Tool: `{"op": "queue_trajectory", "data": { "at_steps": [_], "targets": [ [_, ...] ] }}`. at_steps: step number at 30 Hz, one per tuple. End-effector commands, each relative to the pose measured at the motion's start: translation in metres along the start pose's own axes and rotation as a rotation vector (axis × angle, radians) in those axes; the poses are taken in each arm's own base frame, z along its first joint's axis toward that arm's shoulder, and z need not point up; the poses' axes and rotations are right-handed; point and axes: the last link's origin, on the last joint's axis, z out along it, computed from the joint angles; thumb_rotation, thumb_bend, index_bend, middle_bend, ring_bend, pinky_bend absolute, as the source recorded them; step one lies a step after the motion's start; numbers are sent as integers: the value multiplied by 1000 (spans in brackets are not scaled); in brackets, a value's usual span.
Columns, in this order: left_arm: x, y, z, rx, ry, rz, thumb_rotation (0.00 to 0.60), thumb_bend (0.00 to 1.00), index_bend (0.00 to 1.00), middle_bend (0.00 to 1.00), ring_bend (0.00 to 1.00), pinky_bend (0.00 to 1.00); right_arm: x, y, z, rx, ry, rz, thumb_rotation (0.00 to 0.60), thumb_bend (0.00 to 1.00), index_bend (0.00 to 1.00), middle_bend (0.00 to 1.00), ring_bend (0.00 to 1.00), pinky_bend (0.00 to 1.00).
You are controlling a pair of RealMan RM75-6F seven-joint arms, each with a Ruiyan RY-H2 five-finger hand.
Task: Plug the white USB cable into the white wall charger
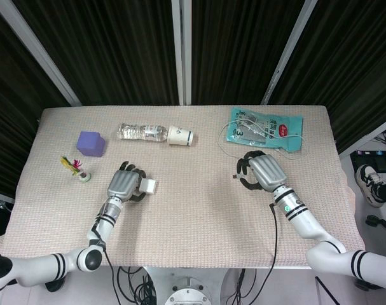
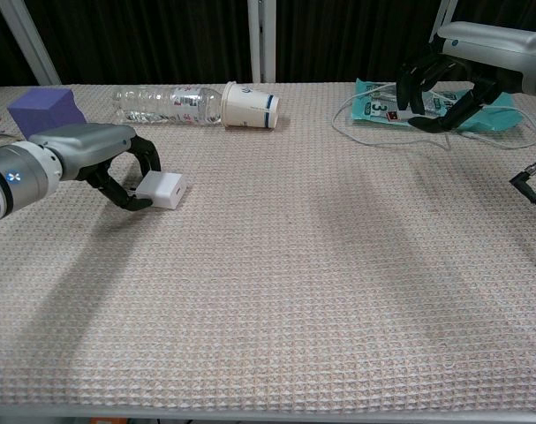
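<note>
Left robot hand (image 2: 117,163) low over the bench (image 2: 320,283), fingers curled around the white wall charger (image 2: 161,189), gripping it just above the woven cloth. Right robot hand (image 1: 261,171) raised off the bench near the teal packet (image 1: 267,128), fingers curled inward and apart at the tips, holding the white cable's USB plug. White USB cable (image 2: 360,102) looped on and beside that packet, well apart from the charger. Toward the back: clear bottle (image 1: 140,132), paper cup (image 1: 180,136), purple block (image 1: 91,143).
</note>
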Motion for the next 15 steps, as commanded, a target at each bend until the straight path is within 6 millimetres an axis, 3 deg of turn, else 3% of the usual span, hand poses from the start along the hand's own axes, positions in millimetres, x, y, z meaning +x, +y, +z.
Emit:
{"op": "queue_trajectory", "data": {
  "at_steps": [1, 8, 15],
  "targets": [
    [0, 1, 1, -3, -2, -5, 508, 273, 337, 320, 139, 83, 0, 0, 0, -2, 0, 0, 600, 331, 640, 569, 275, 264],
    [0, 4, 2, -19, 10, -50, 512, 365, 425, 399, 209, 106, -2, 1, -2, -3, 4, 2, 600, 346, 647, 573, 281, 263],
    [10, 6, -7, -33, 52, -110, 513, 379, 450, 424, 231, 113, -8, -10, -1, 12, -29, 47, 600, 358, 654, 578, 288, 263]
  ]
}}
